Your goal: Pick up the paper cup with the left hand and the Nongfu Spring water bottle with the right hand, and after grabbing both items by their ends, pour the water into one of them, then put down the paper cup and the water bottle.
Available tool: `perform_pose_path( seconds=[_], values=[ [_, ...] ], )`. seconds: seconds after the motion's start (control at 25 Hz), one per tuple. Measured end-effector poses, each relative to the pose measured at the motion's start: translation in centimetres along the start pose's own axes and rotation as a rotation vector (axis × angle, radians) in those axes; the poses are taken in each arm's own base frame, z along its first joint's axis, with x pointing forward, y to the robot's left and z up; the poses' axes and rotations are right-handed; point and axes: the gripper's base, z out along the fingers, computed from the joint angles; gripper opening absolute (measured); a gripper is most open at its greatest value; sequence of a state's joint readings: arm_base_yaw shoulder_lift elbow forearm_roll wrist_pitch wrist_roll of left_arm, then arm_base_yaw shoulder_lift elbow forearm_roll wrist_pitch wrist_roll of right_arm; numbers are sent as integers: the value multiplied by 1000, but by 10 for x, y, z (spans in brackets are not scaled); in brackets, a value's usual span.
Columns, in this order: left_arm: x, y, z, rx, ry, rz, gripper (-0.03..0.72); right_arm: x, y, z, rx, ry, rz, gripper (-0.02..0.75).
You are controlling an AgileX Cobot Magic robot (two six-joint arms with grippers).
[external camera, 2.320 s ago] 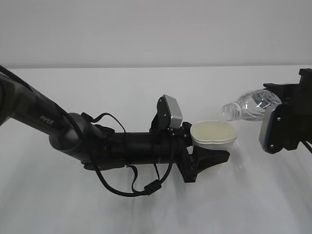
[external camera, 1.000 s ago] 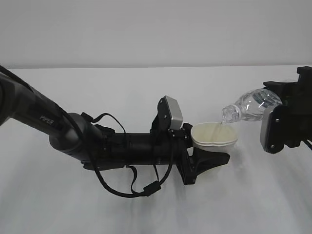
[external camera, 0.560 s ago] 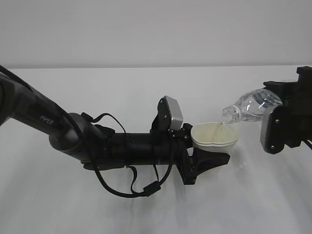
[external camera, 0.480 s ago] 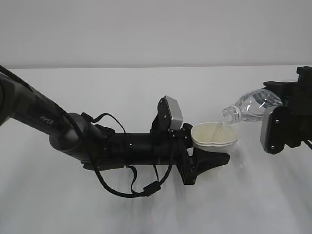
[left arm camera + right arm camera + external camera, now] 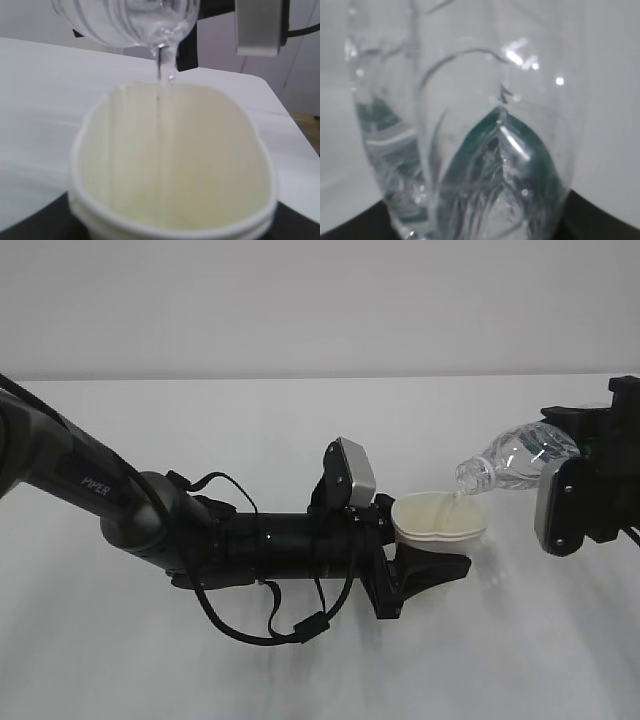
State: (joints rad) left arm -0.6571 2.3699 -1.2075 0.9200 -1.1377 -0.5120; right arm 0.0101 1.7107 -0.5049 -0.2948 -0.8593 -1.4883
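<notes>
Paper cup [image 5: 440, 517] clamped in left gripper [image 5: 425, 552], rim squashed. Nongfu Spring water bottle [image 5: 515, 458], gripped by right hand [image 5: 585, 490], tilts just above cup; water [image 5: 165, 65] streams in.

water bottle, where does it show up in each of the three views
Exterior view: water bottle at right, tilted, mouth over the paper cup.
Left wrist view: top edge, its mouth pouring.
Right wrist view: fills the picture.
Shared landmark: the stream of water into the cup.

bottle [image 5: 515, 457]: right of and above cup [image 5: 440, 517] | mouth over cup rim | table [image 5: 250, 420] beneath
</notes>
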Motion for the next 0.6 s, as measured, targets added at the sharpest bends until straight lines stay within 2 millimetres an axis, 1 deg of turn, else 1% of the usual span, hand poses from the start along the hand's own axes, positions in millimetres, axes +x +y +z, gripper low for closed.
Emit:
perform_pose_path(
  seconds=[0.6],
  values=[
    [0,0,0,-1,2,0,430,0,0,0,0,1,-10,376]
  ],
)
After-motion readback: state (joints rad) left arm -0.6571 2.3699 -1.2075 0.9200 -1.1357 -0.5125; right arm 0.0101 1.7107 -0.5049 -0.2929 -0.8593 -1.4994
